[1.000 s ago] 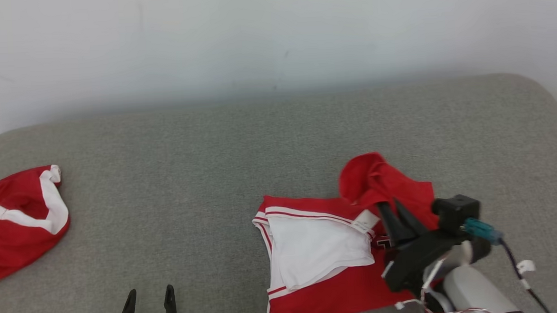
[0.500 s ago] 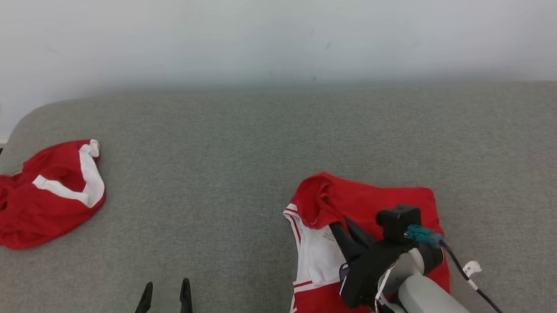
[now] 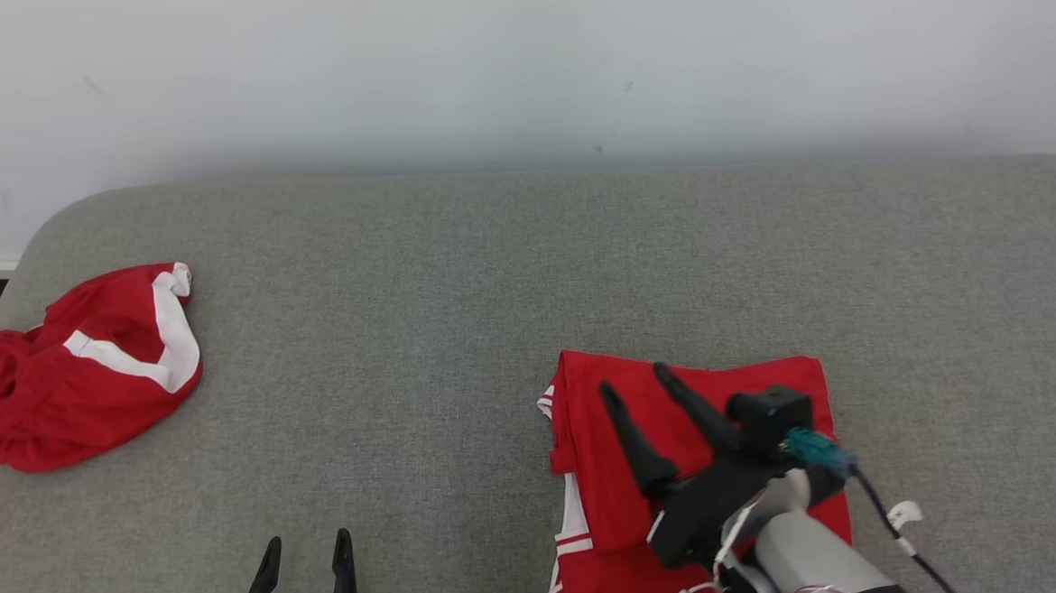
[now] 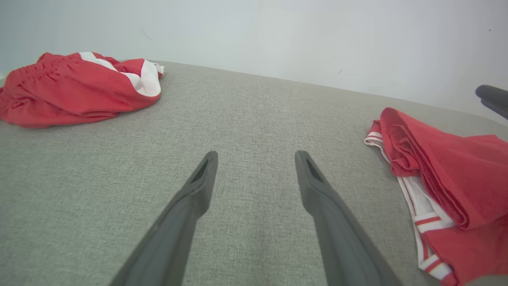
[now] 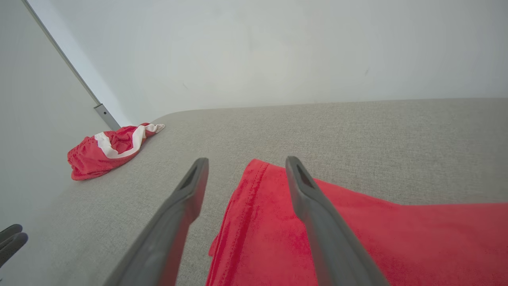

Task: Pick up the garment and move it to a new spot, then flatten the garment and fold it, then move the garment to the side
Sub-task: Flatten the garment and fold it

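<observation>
Garment (image 3: 607, 518) right on cushion (image 3: 455, 291), second garment (image 3: 81, 383) far left, well apart

Grey fabric bench (image 3: 455, 291) with rounded corners, pushed against a white wall. Two things on it, well apart. The garment (image 3: 611, 509) is folded into a rough red square by the front edge, right of the middle, with a bit of white and striped trim poking out on its left side. The shorts (image 3: 80, 374), red with white bands, are crumpled at the left edge near the back corner.
</observation>
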{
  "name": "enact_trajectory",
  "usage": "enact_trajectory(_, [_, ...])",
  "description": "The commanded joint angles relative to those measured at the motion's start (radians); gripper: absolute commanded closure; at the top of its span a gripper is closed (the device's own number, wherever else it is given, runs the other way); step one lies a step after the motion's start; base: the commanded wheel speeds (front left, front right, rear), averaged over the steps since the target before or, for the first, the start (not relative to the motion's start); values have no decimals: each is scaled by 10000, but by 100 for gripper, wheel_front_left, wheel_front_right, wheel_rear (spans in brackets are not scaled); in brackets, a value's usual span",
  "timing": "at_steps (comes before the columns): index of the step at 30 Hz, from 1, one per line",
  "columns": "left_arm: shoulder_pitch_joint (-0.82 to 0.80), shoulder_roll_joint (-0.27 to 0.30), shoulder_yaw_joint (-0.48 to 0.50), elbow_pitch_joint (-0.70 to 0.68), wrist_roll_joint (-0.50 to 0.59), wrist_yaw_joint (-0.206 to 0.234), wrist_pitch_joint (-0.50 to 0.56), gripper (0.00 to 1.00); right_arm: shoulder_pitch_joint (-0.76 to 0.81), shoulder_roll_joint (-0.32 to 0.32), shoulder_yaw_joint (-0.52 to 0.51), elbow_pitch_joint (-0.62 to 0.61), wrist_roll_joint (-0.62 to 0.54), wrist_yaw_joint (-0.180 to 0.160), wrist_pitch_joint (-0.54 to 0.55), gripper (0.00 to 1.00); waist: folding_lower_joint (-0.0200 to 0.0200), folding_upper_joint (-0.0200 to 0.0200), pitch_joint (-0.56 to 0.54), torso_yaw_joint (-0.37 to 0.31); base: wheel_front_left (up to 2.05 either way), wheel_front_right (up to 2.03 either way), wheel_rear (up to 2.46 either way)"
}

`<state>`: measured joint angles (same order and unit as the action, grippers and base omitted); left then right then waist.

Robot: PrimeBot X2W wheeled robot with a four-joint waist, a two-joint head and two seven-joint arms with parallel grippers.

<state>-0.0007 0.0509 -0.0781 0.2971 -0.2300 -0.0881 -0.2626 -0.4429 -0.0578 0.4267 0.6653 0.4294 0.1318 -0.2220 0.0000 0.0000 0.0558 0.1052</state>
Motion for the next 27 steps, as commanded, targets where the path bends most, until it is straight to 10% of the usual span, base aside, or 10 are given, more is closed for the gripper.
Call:
enact_trajectory(1, [41,-9,73,-10,62,-9,-31,0,-7,-210,-136,-204,-38,-26,-171,0,0,0,-50,-67,0,0,0])
enact_trajectory(11, [292,-9,354,-157,198,-57,-31,0,1318,-1311,-2301,-2428,-552,-26,-430,0,0,0,-122,-368,0,0,0])
enact_trajectory(27, [445,-9,503,-798,446,299,-31,0,3947,-320,-4873,-5232,-1673,-26,-420,0,0,0,-173,-817,0,0,0])
